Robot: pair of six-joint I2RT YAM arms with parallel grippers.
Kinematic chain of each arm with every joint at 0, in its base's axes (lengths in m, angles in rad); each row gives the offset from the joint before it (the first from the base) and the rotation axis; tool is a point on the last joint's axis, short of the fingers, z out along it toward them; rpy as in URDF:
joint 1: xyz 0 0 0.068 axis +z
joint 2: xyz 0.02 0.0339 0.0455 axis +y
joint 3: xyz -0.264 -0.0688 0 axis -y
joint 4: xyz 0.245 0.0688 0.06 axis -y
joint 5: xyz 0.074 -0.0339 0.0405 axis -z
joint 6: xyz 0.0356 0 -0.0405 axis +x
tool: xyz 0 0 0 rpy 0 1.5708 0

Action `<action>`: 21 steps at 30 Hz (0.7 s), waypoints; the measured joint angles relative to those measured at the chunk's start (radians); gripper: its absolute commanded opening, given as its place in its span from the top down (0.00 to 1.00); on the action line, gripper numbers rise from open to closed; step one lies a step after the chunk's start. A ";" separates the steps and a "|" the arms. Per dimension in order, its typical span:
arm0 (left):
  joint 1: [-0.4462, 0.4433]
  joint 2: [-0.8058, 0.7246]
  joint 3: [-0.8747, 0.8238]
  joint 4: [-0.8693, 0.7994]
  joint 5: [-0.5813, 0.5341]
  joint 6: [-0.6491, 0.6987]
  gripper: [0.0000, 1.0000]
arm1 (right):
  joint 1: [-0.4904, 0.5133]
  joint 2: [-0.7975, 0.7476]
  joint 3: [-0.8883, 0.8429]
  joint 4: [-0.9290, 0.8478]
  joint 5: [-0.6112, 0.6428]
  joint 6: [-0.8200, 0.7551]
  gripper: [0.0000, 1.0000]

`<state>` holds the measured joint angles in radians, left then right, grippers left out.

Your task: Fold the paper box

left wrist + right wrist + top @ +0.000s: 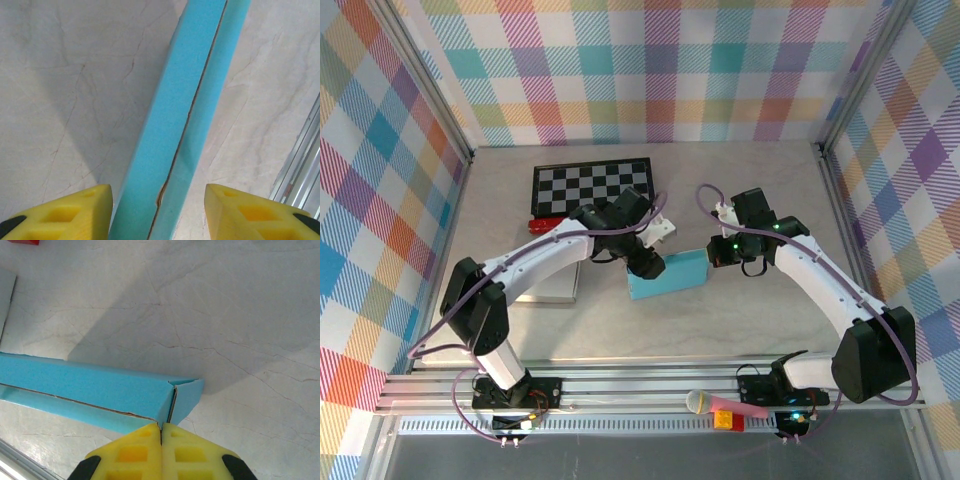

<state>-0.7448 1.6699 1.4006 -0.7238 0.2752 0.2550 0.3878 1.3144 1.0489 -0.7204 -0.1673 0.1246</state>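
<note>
At the middle of the table [740, 320], the blue paper box [670, 275] sits between my two arms. My left gripper [157, 200] stands spread, one yellow finger on each side of the box's narrow seamed face. My right gripper [161, 432] is pressed together at the box's end corner; whether paper is caught between its fingers I cannot tell.

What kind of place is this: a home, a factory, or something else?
Probably a lab robot test cell: two arms bolted to an aluminium rail, plaid walls enclosing the table, and props like a chessboard.
</note>
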 measured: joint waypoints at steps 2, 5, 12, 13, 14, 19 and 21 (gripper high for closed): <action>0.000 -0.021 -0.009 0.006 -0.008 -0.017 0.50 | 0.000 0.000 0.000 -0.002 0.003 0.003 1.00; 0.003 -0.067 -0.025 0.019 -0.043 -0.057 0.53 | 0.000 0.000 0.002 -0.005 0.004 0.008 1.00; 0.052 -0.214 -0.058 -0.038 -0.125 -0.143 0.60 | 0.000 0.000 0.015 -0.027 0.003 0.019 1.00; 0.061 -0.229 -0.063 -0.052 -0.132 -0.151 0.60 | 0.000 0.000 0.019 -0.032 0.003 0.019 1.00; 0.068 -0.239 -0.068 -0.068 -0.137 -0.157 0.60 | 0.000 0.000 0.021 -0.034 0.003 0.019 1.00; 0.078 -0.236 -0.080 -0.129 -0.145 -0.169 0.62 | 0.000 0.002 0.027 -0.044 0.003 0.022 1.00; 0.078 -0.218 -0.076 -0.143 -0.139 -0.170 0.63 | 0.000 0.003 0.028 -0.048 0.002 0.022 1.00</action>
<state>-0.6670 1.4521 1.3243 -0.8669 0.1360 0.0849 0.3878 1.3178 1.0767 -0.7689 -0.1650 0.1463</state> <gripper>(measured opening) 0.383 0.065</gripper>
